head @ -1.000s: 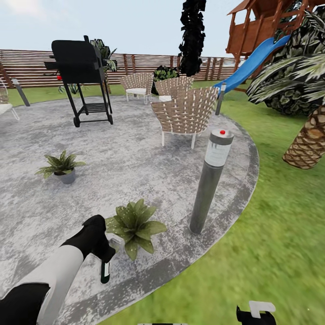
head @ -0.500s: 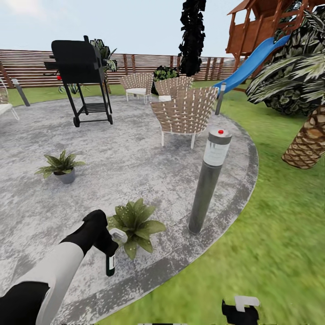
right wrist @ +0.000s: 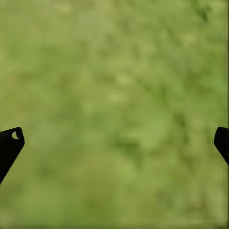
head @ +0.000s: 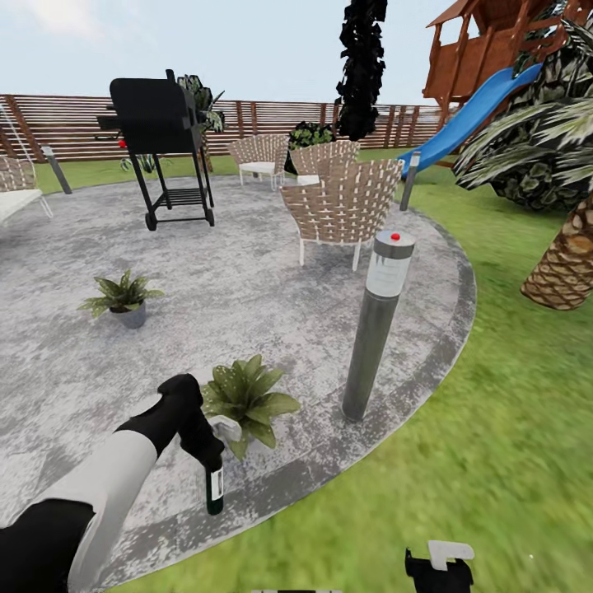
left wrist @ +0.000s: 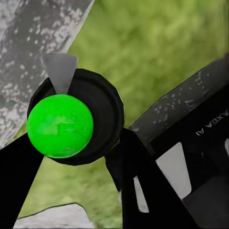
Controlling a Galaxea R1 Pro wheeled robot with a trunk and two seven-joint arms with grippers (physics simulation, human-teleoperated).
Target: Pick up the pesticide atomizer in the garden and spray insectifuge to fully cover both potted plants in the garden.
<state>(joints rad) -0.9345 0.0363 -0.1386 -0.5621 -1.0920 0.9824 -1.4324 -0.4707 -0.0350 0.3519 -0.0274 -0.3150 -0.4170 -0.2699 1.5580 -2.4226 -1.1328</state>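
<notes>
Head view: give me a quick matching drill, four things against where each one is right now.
Things:
1. atomizer
2. near plant
3. far plant
4. lamp post

Places:
A. alone on the patio, toward the grill
B. in the left gripper, hanging down
C. upright near the patio's edge
D. just beyond the left gripper

Pairs: 1-B, 2-D, 3-A, 4-C

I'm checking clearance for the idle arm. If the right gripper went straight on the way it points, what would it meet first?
Probably the lawn: between the right gripper's open fingertips the wrist view shows just blurred grass. How far off it lies cannot be told.
</notes>
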